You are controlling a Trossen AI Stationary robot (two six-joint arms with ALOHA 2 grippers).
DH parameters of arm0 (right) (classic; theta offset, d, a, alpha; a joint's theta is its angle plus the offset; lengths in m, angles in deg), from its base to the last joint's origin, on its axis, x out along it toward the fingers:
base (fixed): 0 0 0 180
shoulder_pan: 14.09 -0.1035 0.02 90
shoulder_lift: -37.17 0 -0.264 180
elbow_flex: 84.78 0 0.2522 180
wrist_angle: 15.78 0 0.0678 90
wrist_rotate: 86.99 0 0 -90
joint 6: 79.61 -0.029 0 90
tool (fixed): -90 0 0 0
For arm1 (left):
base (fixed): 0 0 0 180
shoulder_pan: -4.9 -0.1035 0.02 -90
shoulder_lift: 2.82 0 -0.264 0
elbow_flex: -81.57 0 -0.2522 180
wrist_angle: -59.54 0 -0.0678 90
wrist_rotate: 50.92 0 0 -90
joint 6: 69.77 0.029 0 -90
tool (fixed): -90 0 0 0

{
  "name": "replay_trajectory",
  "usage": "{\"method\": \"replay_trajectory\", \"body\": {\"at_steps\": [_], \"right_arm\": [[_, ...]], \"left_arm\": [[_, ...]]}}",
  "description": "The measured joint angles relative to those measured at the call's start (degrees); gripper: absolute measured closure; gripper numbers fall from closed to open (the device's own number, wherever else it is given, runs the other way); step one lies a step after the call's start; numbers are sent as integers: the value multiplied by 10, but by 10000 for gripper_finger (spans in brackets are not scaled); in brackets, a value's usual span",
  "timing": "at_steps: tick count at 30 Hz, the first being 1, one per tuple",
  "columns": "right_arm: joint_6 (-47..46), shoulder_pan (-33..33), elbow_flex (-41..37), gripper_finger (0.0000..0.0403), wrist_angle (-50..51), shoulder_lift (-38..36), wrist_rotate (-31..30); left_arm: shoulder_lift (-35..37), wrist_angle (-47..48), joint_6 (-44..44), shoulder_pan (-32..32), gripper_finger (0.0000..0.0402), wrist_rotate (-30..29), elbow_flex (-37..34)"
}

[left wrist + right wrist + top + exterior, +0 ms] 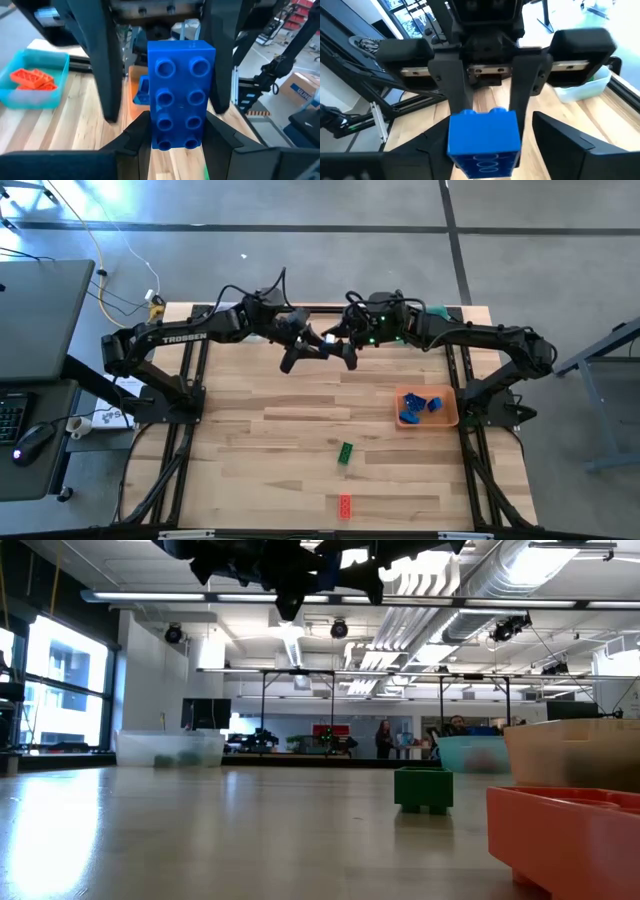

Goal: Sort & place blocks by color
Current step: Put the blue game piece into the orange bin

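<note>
My left gripper [300, 350] and my right gripper [340, 350] meet tip to tip, high above the far middle of the table. My left gripper is shut on a blue two-by-four studded brick [180, 95]. My right gripper [490, 145] is open, with its fingers [107, 75] on either side of the brick's far end [482, 135]; I cannot tell whether they touch it. A green brick [345, 452] and a red brick [345, 505] lie on the table toward the near edge. An orange tray [450, 418] at the right holds several blue bricks. My left gripper pinches the blue brick by its two long sides, near one end [175, 137], between its two fingers. The fingers lie about level, pointing toward the table's right, along the brick. The brick sticks out past the fingertips toward my right gripper, lifted clear of the table.
A teal tray [55, 95] with red bricks and a clear tray [585, 85] stand at the far edge behind the arms. In the low view the green brick [423, 788] and the red brick [565, 830] stand in the foreground, and the room behind holds people.
</note>
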Motion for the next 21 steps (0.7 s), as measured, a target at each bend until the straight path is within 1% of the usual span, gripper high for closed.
{"method": "replay_trajectory", "body": {"at_steps": [5,11,13,18,21], "right_arm": [[-5,-4,0,211,0,0,0],[3,-15,0,287,3,-1,-11],[7,-18,0,288,3,-1,-16],[-3,-20,0,288,3,-1,-27],[-6,-20,0,288,5,-1,-27]], "left_arm": [[0,-9,-13,0,294,-4,0],[0,-5,-20,-1,294,-5,-1],[0,-5,-22,-1,291,-5,-1],[0,-6,-23,0,248,-5,-1],[0,-6,-26,0,232,-5,-1]]}}
